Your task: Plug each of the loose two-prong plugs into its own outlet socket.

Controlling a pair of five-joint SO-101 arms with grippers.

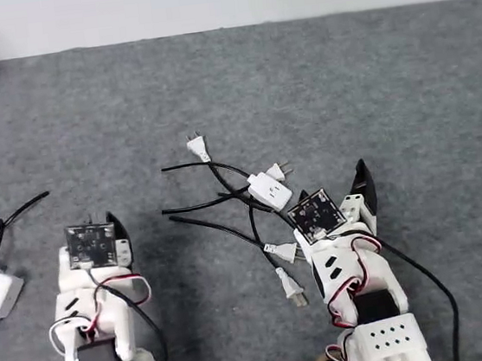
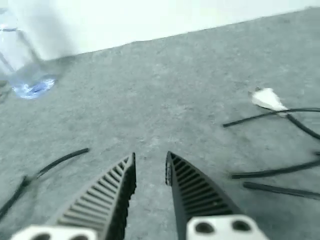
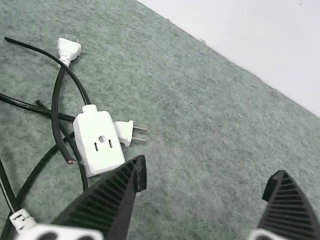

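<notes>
Right gripper (image 3: 210, 170) near one outlet (image 3: 97, 140), four plugs (image 1: 197, 146)

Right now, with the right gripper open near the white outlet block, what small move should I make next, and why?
Probably ease the right gripper sideways toward the two-prong plug beside the white outlet block. Its jaws stand wide open and empty over bare carpet, the plug lies unplugged just past one finger, and the block's socket faces up, unfilled.
</notes>
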